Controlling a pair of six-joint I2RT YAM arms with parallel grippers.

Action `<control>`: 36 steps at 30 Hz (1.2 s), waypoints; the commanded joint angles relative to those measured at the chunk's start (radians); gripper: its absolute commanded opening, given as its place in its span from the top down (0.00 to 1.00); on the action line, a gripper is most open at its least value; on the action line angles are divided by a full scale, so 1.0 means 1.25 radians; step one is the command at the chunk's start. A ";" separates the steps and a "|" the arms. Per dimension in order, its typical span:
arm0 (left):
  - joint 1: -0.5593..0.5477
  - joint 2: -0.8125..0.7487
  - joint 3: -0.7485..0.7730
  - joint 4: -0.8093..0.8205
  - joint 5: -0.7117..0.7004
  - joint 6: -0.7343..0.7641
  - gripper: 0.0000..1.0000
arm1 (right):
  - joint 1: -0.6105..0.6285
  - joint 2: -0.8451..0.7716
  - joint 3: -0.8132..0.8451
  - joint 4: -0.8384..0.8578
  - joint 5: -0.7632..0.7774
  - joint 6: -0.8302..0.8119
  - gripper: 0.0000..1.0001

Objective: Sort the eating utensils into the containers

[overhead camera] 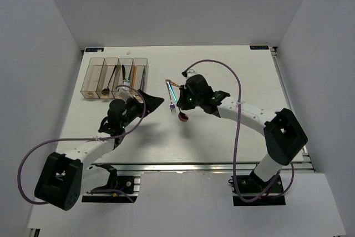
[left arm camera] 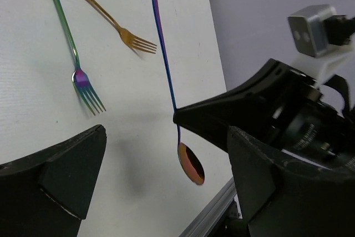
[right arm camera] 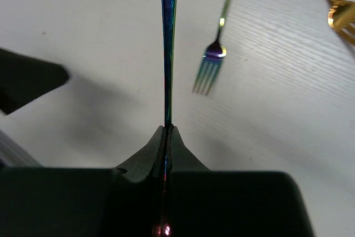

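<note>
Right gripper [right arm camera: 166, 131]: pinches spoon [right arm camera: 168, 37] handle near bowl, jaws fully closed. Left gripper [left arm camera: 161, 187]: gapes wide, holds nothing, hovers just beside spoon. Containers [overhead camera: 93, 79] side by side, far left of table [overhead camera: 233, 70]. Risks: swivel or slip from thin pinch; snag of long handle on container rim or left fingers [left arm camera: 61, 170].

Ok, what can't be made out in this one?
Top view: pieces in the bins are too small to tell apart.
Right wrist: the bowl of the spoon is hidden behind the right tool, and its handle runs off the top edge.
Left wrist: the handles of the gold fork and green fork are cut off by the top edge.
</note>
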 commanded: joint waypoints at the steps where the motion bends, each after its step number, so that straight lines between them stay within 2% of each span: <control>1: -0.024 0.033 0.005 0.090 -0.036 -0.030 0.02 | 0.038 -0.025 0.009 0.049 -0.063 0.007 1.00; 8: -0.032 0.067 0.023 0.091 -0.058 -0.012 0.05 | 0.103 -0.031 0.037 0.056 -0.083 0.012 1.00; 15: -0.032 0.085 0.019 0.086 -0.058 -0.005 0.19 | 0.124 -0.031 0.044 0.077 -0.100 0.018 1.00; 16: -0.032 0.087 0.017 0.092 -0.058 -0.009 0.28 | 0.126 -0.030 0.047 0.077 -0.104 0.020 1.00; 18: -0.032 0.091 0.017 0.096 -0.054 -0.013 0.40 | 0.129 -0.027 0.052 0.087 -0.111 0.022 1.00; 21: -0.032 0.098 0.019 0.111 -0.041 -0.025 0.53 | 0.130 -0.016 0.064 0.093 -0.117 0.026 1.00; 23: -0.034 0.107 0.025 0.118 -0.030 -0.031 0.57 | 0.130 -0.010 0.069 0.093 -0.120 0.029 1.00; 25: -0.034 0.112 0.032 0.128 -0.020 -0.031 0.72 | 0.130 -0.004 0.074 0.103 -0.125 0.032 1.00; 27: -0.034 0.120 0.046 0.125 -0.009 -0.024 1.00 | 0.130 -0.002 0.075 0.121 -0.126 0.032 1.00; 29: -0.031 0.123 0.074 0.057 -0.012 0.019 1.00 | 0.127 -0.006 0.074 0.119 -0.118 0.032 1.00; 30: -0.024 0.122 0.132 -0.056 -0.026 0.053 1.00 | 0.125 -0.022 0.068 0.109 -0.092 0.033 0.87; 31: -0.018 0.121 0.169 -0.120 -0.039 0.139 1.00 | 0.116 -0.035 0.053 0.105 -0.078 0.033 0.68; 32: -0.010 0.123 0.210 -0.186 -0.050 0.188 1.00 | 0.109 -0.061 0.043 0.103 -0.050 0.033 0.29; 33: -0.002 0.125 0.295 -0.246 -0.068 0.240 1.00 | 0.100 -0.074 0.035 0.079 -0.039 0.028 0.14; 34: 0.013 0.129 0.334 -0.363 -0.152 0.304 1.00 | 0.077 -0.088 0.025 0.053 -0.030 0.025 0.11; 36: 0.035 0.174 0.408 -0.449 -0.201 0.359 1.00 | 0.050 -0.134 -0.011 0.034 0.008 0.017 0.11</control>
